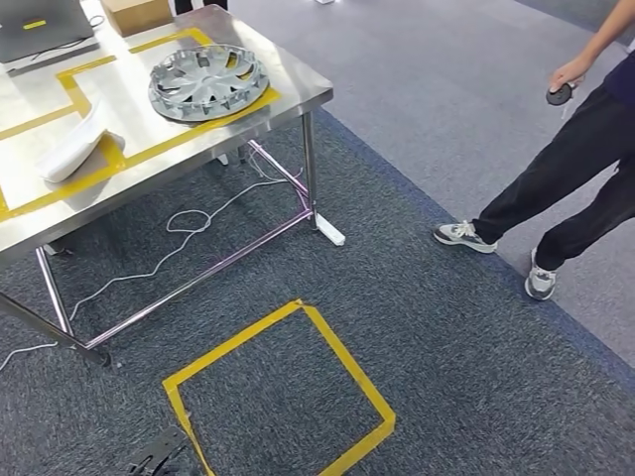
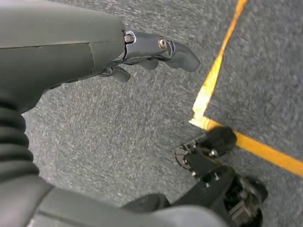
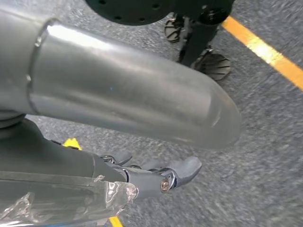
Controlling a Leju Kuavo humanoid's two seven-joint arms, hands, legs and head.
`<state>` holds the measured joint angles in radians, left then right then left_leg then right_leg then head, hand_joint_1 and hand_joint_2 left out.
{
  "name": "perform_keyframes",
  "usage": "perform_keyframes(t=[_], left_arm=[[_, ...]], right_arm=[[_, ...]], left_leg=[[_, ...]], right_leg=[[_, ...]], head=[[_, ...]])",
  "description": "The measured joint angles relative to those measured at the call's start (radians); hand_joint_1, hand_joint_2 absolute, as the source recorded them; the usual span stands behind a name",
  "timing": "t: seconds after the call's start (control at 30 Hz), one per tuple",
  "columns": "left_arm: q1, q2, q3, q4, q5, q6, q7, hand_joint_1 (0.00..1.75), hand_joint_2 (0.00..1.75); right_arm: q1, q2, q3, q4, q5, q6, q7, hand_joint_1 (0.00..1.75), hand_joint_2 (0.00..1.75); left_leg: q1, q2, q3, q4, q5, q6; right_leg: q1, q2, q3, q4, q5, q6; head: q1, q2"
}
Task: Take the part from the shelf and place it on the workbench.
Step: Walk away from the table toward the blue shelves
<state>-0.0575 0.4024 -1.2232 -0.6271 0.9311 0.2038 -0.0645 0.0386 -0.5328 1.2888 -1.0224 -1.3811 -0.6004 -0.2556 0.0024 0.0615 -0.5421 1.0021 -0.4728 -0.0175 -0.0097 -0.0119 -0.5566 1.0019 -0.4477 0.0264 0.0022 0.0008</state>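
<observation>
Hubcap [image 1: 206, 81], silver, spoked, lies flat on the steel surface [image 1: 300, 94] near its right front corner, inside a rectangle outlined in yellow tape [image 1: 112, 149] and overlapping the tape's front line. White curved part [image 1: 74, 147] rests on the same surface toward its front edge, left of the hubcap and well apart from it, partly over the tape. Laptop [image 1: 41, 25], grey, sits at the far left edge; cardboard box [image 1: 139, 13] stands at the far edge beside it. White cable [image 1: 188, 223] trails over the dark carpet [image 1: 449, 377] under the surface, between its legs. Square of yellow tape [image 1: 281, 392] marks the carpet in front of the surface. Person [image 1: 569, 169] in dark trousers and grey shoes stands at the right on the lighter floor, holding a small dark round object [image 1: 560, 95]. Left robot hand [image 2: 150, 54] hangs over the carpet with fingers extended and slightly apart, holding nothing. Right robot hand [image 3: 157, 177] likewise hangs over the carpet, fingers extended, holding nothing; clear plastic wrap covers its wrist cover.
</observation>
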Motion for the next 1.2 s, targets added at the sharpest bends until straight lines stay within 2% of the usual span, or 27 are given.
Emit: perform_keyframes(t=[0.03,0.1,0.13,0.17,0.2,0.23,0.3,0.37,0.43,0.47,0.5,0.53,0.6,0.63,0.67,0.7,0.73,0.8,0.83,0.87,0.9,0.97,1.03,1.1,1.13,1.17,1.2], left_arm=[[-0.001,-0.002,0.0,0.003,-0.001,-0.003,0.0,0.0,1.75],[-0.001,-0.005,0.0,0.012,-0.004,-0.011,0.001,0.0,1.75],[-0.001,-0.006,0.0,0.017,-0.006,-0.016,0.001,0.0,1.75],[-0.002,-0.007,0.0,0.022,-0.008,-0.021,0.002,0.0,1.75],[-0.003,-0.008,0.0,0.026,-0.01,-0.027,0.002,0.0,1.75],[-0.004,-0.008,0.002,0.03,-0.013,-0.031,0.003,0.0,1.75],[-0.01,-0.008,0.005,0.038,-0.019,-0.039,0.003,0.0,1.75],[-0.016,-0.009,0.011,0.045,-0.026,-0.046,0.005,0.0,1.75],[-0.021,-0.01,0.016,0.048,-0.03,-0.051,0.008,0.0,1.75],[-0.022,-0.011,0.018,0.049,-0.031,-0.053,0.009,0.0,1.75],[-0.024,-0.011,0.02,0.05,-0.032,-0.055,0.009,0.0,1.75],[-0.025,-0.012,0.022,0.05,-0.033,-0.058,0.01,0.0,1.75],[-0.024,-0.013,0.024,0.053,-0.036,-0.064,0.013,0.0,1.75],[-0.022,-0.014,0.024,0.054,-0.038,-0.067,0.016,0.0,1.75],[-0.022,-0.014,0.024,0.056,-0.04,-0.071,0.018,0.0,1.75],[-0.022,-0.015,0.024,0.058,-0.041,-0.074,0.02,0.0,1.75],[-0.022,-0.016,0.024,0.058,-0.042,-0.075,0.021,0.0,1.75],[-0.023,-0.016,0.024,0.059,-0.042,-0.076,0.021,0.0,1.75],[-0.024,-0.016,0.025,0.059,-0.042,-0.076,0.021,0.0,1.75],[-0.024,-0.016,0.025,0.06,-0.043,-0.077,0.021,0.0,1.75],[-0.025,-0.015,0.025,0.062,-0.043,-0.078,0.021,0.0,1.75],[-0.026,-0.015,0.026,0.064,-0.044,-0.08,0.021,0.0,1.75],[-0.027,-0.016,0.028,0.065,-0.045,-0.085,0.021,0.0,1.75],[-0.026,-0.017,0.03,0.067,-0.047,-0.091,0.022,0.0,1.75],[-0.026,-0.018,0.031,0.068,-0.049,-0.093,0.023,0.0,1.75],[-0.025,-0.019,0.031,0.07,-0.051,-0.095,0.023,0.0,1.75],[-0.025,-0.02,0.032,0.072,-0.052,-0.096,0.024,0.0,1.75]], right_arm=[[-0.002,-0.001,0.003,0.0,-0.001,0.001,0.001,0.0,0.0],[-0.007,-0.002,0.007,-0.002,-0.002,0.005,0.004,0.0,0.0],[-0.009,-0.002,0.009,-0.002,-0.002,0.009,0.007,0.0,0.0],[-0.01,-0.002,0.01,-0.002,-0.003,0.013,0.01,0.0,0.0],[-0.011,-0.002,0.012,-0.002,-0.003,0.018,0.013,0.0,0.0],[-0.013,-0.002,0.013,-0.002,-0.003,0.022,0.015,0.0,0.0],[-0.019,-0.002,0.016,-0.002,-0.001,0.03,0.019,0.0,0.0],[-0.025,-0.002,0.017,-0.002,0.002,0.035,0.025,0.0,0.0],[-0.027,-0.004,0.019,-0.001,0.004,0.037,0.032,0.0,0.0],[-0.027,-0.005,0.021,-0.002,0.005,0.036,0.034,0.0,0.0],[-0.027,-0.006,0.022,-0.002,0.007,0.036,0.036,0.0,0.0],[-0.03,-0.006,0.024,-0.002,0.01,0.036,0.038,0.0,0.0],[-0.038,-0.007,0.025,-0.002,0.018,0.037,0.045,0.0,0.0],[-0.042,-0.007,0.025,-0.002,0.023,0.039,0.049,0.0,0.0],[-0.044,-0.007,0.025,-0.002,0.026,0.04,0.052,0.0,0.0],[-0.044,-0.007,0.026,-0.001,0.029,0.042,0.055,0.0,0.0],[-0.044,-0.007,0.027,-0.001,0.031,0.043,0.056,0.0,0.0],[-0.047,-0.007,0.029,0.0,0.035,0.044,0.057,0.0,0.0],[-0.049,-0.007,0.029,0.0,0.036,0.045,0.057,0.0,0.0],[-0.051,-0.007,0.029,0.0,0.037,0.045,0.058,0.0,0.0],[-0.053,-0.007,0.03,0.0,0.038,0.046,0.059,0.0,0.0],[-0.053,-0.007,0.03,0.001,0.041,0.049,0.062,0.0,0.0],[-0.053,-0.007,0.03,0.002,0.05,0.054,0.068,0.0,0.0],[-0.055,-0.006,0.027,0.003,0.063,0.06,0.075,0.0,0.0],[-0.055,-0.006,0.026,0.004,0.068,0.063,0.079,0.0,0.0],[-0.054,-0.006,0.025,0.005,0.074,0.066,0.083,0.0,0.0],[-0.053,-0.006,0.023,0.006,0.079,0.068,0.087,0.0,0.0]], left_leg=[[0.001,-0.017,-0.018,0.04,-0.028,-0.005],[0.002,-0.045,-0.079,0.173,-0.098,-0.009],[0.002,-0.049,-0.11,0.236,-0.12,-0.009],[0.002,-0.052,-0.127,0.269,-0.123,-0.008],[0.002,-0.053,-0.128,0.265,-0.106,-0.006],[0.002,-0.057,-0.108,0.221,-0.072,-0.003],[0.003,-0.082,-0.043,0.083,0.0,0.004],[0.005,-0.106,-0.005,-0.003,0.024,0.009],[0.004,-0.101,-0.003,-0.016,0.022,0.016],[0.004,-0.094,-0.004,-0.019,0.025,0.021],[0.005,-0.086,-0.003,-0.021,0.027,0.028],[0.006,-0.077,-0.003,-0.023,0.029,0.034],[0.005,-0.059,-0.003,-0.024,0.028,0.04],[0.004,-0.049,-0.003,-0.024,0.028,0.041],[0.003,-0.04,-0.003,-0.024,0.028,0.042],[0.002,-0.031,-0.002,-0.024,0.027,0.042],[0.002,-0.023,-0.001,-0.024,0.027,0.041],[0.0,-0.009,0.004,-0.023,0.023,0.036],[-0.002,-0.002,0.006,-0.021,0.021,0.032],[-0.005,0.004,0.008,-0.02,0.02,0.027],[-0.007,0.009,0.009,-0.02,0.02,0.023],[-0.005,0.017,0.008,-0.018,0.019,0.013],[-0.003,-0.008,-0.008,0.022,-0.011,0.003],[-0.002,-0.043,-0.06,0.138,-0.078,-0.004],[-0.001,-0.05,-0.093,0.207,-0.109,-0.005],[-0.001,-0.053,-0.117,0.257,-0.124,-0.005],[-0.001,-0.053,-0.127,0.274,-0.119,-0.004]], right_leg=[[-0.002,0.007,0.0,-0.002,0.004,-0.006],[-0.002,0.024,-0.006,-0.002,0.008,-0.013],[-0.001,0.033,-0.008,-0.002,0.009,-0.014],[-0.001,0.043,-0.01,-0.002,0.01,-0.015],[-0.001,0.053,-0.01,-0.002,0.011,-0.014],[-0.001,0.064,-0.009,-0.001,0.011,-0.014],[0.0,0.084,-0.009,0.0,0.013,-0.008],[0.001,0.101,-0.017,0.003,0.015,0.002],[-0.002,0.115,-0.027,0.0,0.021,0.016],[-0.003,0.111,-0.031,0.001,0.02,0.022],[-0.003,0.095,-0.04,0.013,0.011,0.027],[-0.002,0.073,-0.057,0.046,-0.01,0.032],[0.0,0.03,-0.114,0.173,-0.078,0.039],[-0.001,0.023,-0.146,0.242,-0.107,0.041],[-0.001,0.019,-0.166,0.287,-0.119,0.043],[-0.001,0.018,-0.167,0.292,-0.112,0.044],[-0.001,0.015,-0.144,0.253,-0.087,0.043],[0.001,-0.01,-0.062,0.106,-0.026,0.039],[0.002,-0.022,-0.028,0.046,-0.007,0.034],[0.003,-0.029,-0.01,0.014,0.002,0.028],[0.005,-0.028,-0.006,0.005,0.002,0.022],[0.005,-0.011,-0.01,0.005,0.008,0.008],[0.001,0.003,-0.013,0.001,0.014,-0.005],[-0.001,0.019,-0.017,-0.001,0.018,-0.012],[-0.001,0.028,-0.019,-0.001,0.019,-0.014],[-0.001,0.038,-0.02,-0.001,0.02,-0.015],[-0.001,0.048,-0.021,0.0,0.021,-0.015]], head=[[-0.001,0.0],[-0.001,0.0],[-0.001,0.0],[-0.001,0.0],[-0.001,0.0],[-0.001,0.0],[-0.001,0.0],[-0.001,0.0],[0.0,0.0],[0.0,0.0],[0.002,0.0],[0.003,0.0],[0.006,0.0],[0.006,0.0],[0.005,0.0],[0.006,0.0],[0.006,0.0],[0.006,0.0],[0.005,0.0],[0.004,0.0],[0.002,0.0],[0.002,0.0],[0.0,0.0],[-0.002,0.0],[-0.002,0.0],[-0.002,0.0],[-0.002,0.0]])
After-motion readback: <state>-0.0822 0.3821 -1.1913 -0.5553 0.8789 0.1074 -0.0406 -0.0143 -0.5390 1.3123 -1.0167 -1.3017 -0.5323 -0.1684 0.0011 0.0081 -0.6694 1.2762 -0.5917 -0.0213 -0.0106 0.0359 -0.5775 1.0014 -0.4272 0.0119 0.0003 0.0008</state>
